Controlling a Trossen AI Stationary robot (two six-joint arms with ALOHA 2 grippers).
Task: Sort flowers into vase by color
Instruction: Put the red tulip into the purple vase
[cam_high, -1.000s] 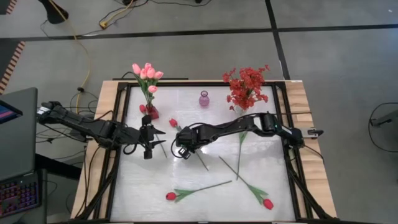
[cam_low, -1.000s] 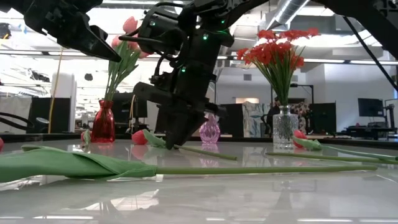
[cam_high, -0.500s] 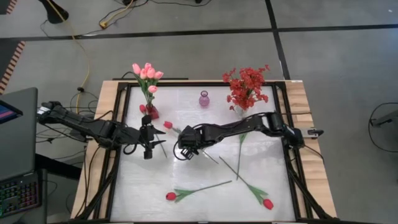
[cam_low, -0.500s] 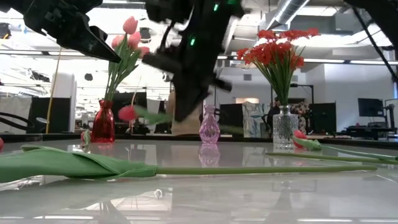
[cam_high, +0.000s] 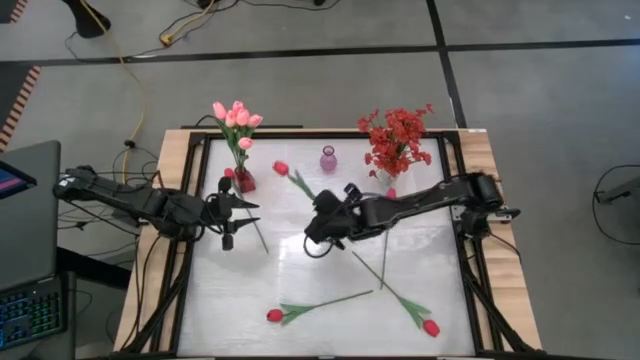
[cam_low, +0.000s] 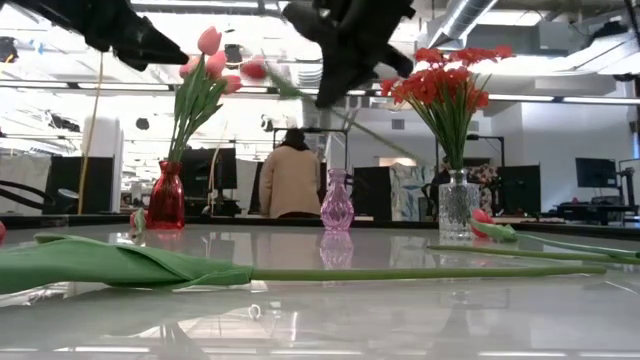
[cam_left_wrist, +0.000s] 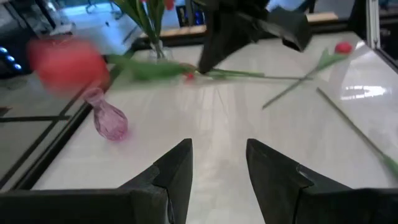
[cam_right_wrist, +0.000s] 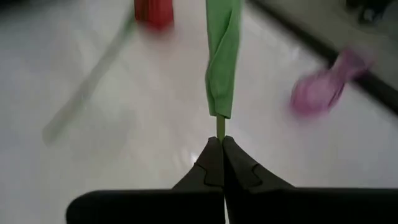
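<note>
My right gripper (cam_high: 320, 218) hangs over the table's middle, shut on a red tulip (cam_high: 281, 168) whose head points toward the far left. In the low view the tulip (cam_low: 255, 69) is high in the air. My left gripper (cam_left_wrist: 217, 152) stands open and empty near the left edge (cam_high: 230, 213). At the back stand a red vase (cam_high: 243, 180) of pink tulips, an empty pink vase (cam_high: 328, 158) and a clear vase (cam_high: 385, 172) of red blossoms. Two more red tulips (cam_high: 275, 315) (cam_high: 430, 327) lie flat near the front. My right gripper pinches the tulip's thin stem (cam_right_wrist: 221, 132) between its two fingertips, just below the long green leaf (cam_right_wrist: 222, 62). The fingers slant down from the table's right and lie across the stem. The tulip is clear of the table, tilted, head highest, its stem tail (cam_low: 395, 148) slanting down.
Loose stems (cam_high: 385, 245) lie across the right half of the table, and one pale stem (cam_high: 260, 235) lies beside my left gripper. A small pink bud (cam_high: 229, 174) sits by the red vase. A person (cam_low: 290, 180) stands beyond the far edge.
My right gripper has risen from the table and gone toward the right and far edges, tipping up. The red tulip has come up with it, lifted clear, its head swinging toward the far edge. My left gripper has drawn back a little toward the left edge and up.
</note>
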